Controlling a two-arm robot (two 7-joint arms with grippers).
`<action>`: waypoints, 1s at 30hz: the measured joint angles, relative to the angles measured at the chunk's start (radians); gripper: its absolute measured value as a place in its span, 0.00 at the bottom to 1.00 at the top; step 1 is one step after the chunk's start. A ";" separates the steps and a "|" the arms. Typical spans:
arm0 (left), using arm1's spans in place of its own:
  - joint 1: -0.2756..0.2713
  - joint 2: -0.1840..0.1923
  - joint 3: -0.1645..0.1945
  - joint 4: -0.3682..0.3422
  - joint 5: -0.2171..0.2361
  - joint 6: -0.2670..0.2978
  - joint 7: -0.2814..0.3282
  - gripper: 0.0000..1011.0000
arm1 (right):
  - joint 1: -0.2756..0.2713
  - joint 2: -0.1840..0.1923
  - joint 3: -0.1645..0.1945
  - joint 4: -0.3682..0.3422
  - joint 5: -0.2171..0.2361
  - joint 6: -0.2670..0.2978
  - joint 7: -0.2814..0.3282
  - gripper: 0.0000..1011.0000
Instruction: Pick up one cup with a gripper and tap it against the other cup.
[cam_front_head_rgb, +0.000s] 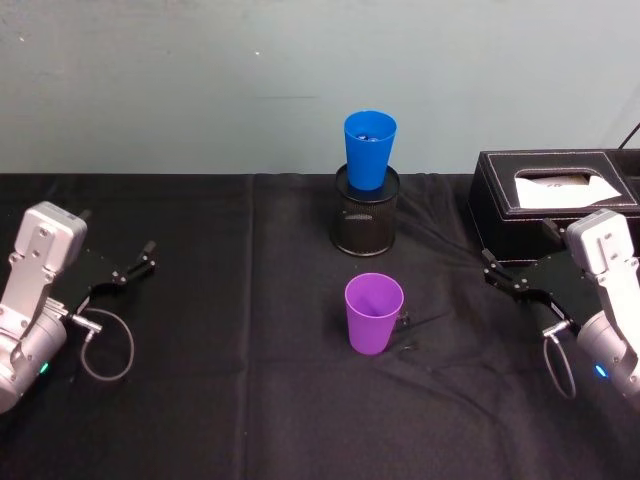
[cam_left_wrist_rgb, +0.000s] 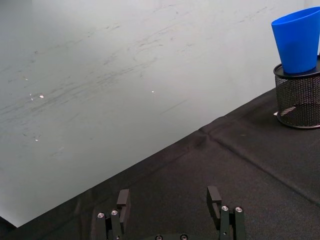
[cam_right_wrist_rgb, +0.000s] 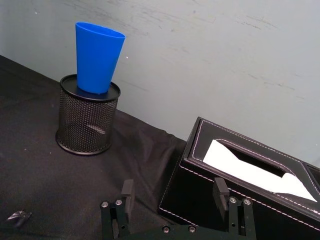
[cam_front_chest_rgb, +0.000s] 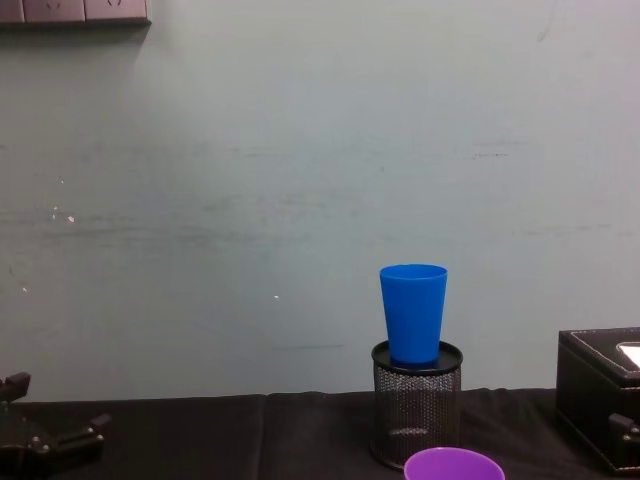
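Observation:
The purple cup (cam_front_head_rgb: 374, 313) stands upright on the black cloth at the table's middle; its rim (cam_front_chest_rgb: 453, 467) also shows in the chest view. Behind it, the blue cup (cam_front_head_rgb: 369, 150) (cam_front_chest_rgb: 413, 312) sits upright on the flat top of an upside-down black wire-mesh pen holder (cam_front_head_rgb: 365, 212). My right gripper (cam_front_head_rgb: 501, 272) (cam_right_wrist_rgb: 174, 192) rests open and empty at the right, well apart from the purple cup, beside a black box. My left gripper (cam_front_head_rgb: 135, 262) (cam_left_wrist_rgb: 169, 200) lies open and empty at the far left. Both wrist views show the blue cup (cam_left_wrist_rgb: 297, 42) (cam_right_wrist_rgb: 97, 57) far off.
A black leather tissue box (cam_front_head_rgb: 555, 205) (cam_right_wrist_rgb: 240, 185) with white tissue stands at the back right, just behind the right gripper. A black cloth (cam_front_head_rgb: 250, 400) covers the table, and a pale wall rises close behind it. Loose cable loops hang by each wrist.

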 joint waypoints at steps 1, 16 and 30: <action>0.000 0.000 0.000 0.000 0.000 0.000 0.000 0.99 | 0.000 0.000 0.000 0.000 0.000 0.000 0.000 0.99; 0.000 0.000 0.000 0.000 0.000 0.000 0.000 0.99 | 0.000 0.000 0.000 0.000 0.000 0.000 -0.001 0.99; 0.000 0.000 0.000 0.000 0.000 0.000 0.000 0.99 | 0.000 0.000 0.000 0.000 0.000 0.000 -0.001 0.99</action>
